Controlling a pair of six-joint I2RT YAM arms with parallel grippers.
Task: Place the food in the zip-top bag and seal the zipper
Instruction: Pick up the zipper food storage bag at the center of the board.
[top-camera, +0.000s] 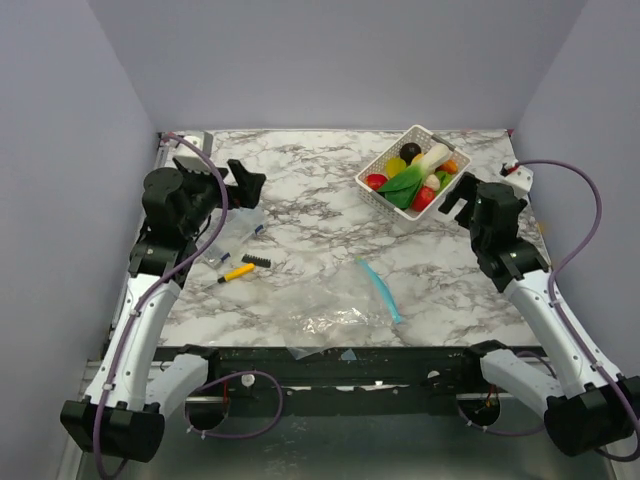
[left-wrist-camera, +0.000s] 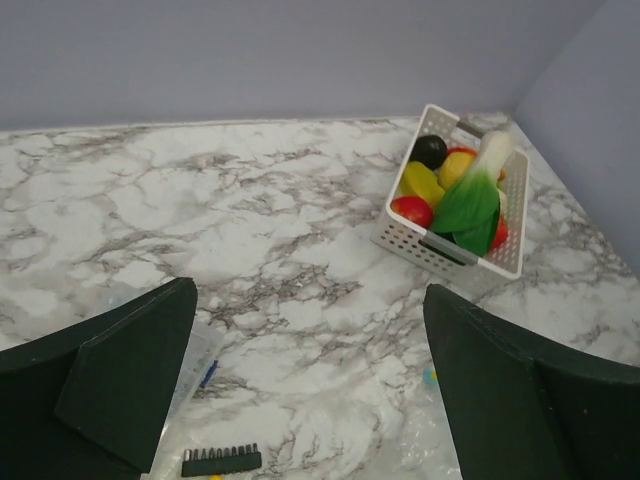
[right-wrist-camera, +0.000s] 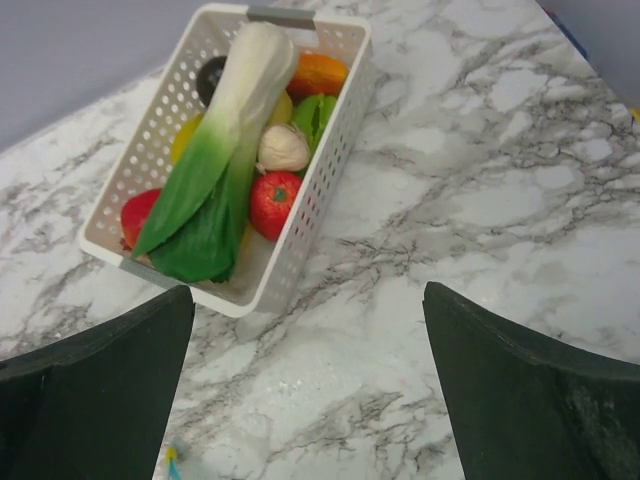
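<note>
**Both arms raised, end effectors spread and empty**

The left arm rises from its base at the near left corner. It bends at the elbow and reaches forward along the left side. Its wrist is level, and the left end effector points toward the far right. In the left wrist view, the left end effector has its two dark fingers wide apart with nothing between them.

The right arm mirrors it from the near right corner, angled forward and inward. The right end effector points to the far left and tilts slightly down. In the right wrist view, the right end effector has its fingers equally spread and gripping nothing.
</note>
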